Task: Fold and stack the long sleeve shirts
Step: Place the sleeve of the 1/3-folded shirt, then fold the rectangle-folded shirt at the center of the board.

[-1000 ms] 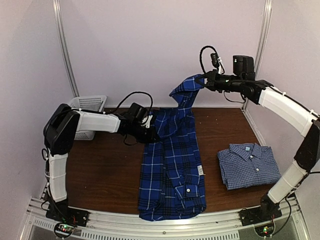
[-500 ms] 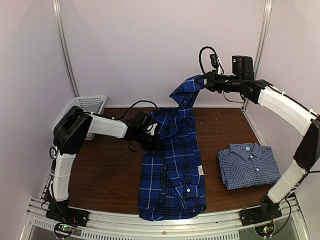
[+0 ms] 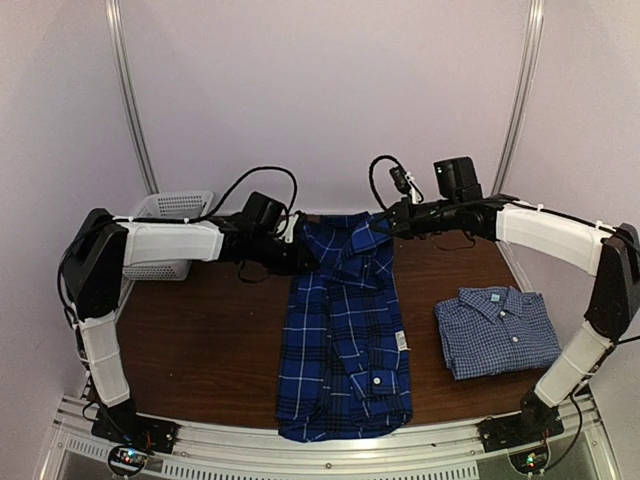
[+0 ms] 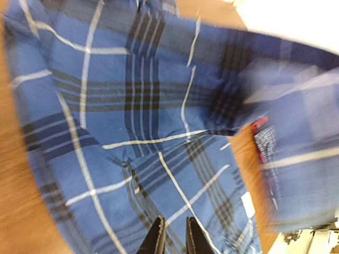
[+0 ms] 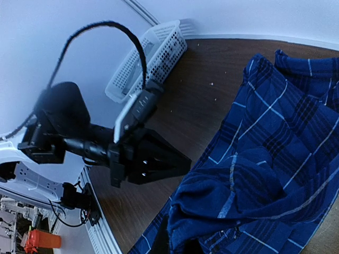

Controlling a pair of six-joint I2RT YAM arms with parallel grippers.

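Observation:
The dark blue plaid shirt [image 3: 340,330] lies as a long strip from the table's far middle to its near edge. My left gripper [image 3: 303,258] is at the shirt's far left edge; in the left wrist view its fingers [image 4: 157,235] stand close together, empty, above the plaid cloth [image 4: 132,106]. Over the far right corner, my right gripper [image 3: 383,225] is shut on a bunched fold of that shirt [image 5: 249,196], which drapes over the fingers. The paler fine-check shirt [image 3: 497,330] sits folded at the right, collar up.
A white mesh basket [image 3: 175,215] stands at the far left by the wall, also seen in the right wrist view [image 5: 153,50]. The brown table [image 3: 210,340] shows left of the plaid shirt. Metal rails run along the near edge [image 3: 320,440].
My right gripper has come down from high above the table to a lower height over it, lowering the raised shirt end. My left gripper has risen slightly.

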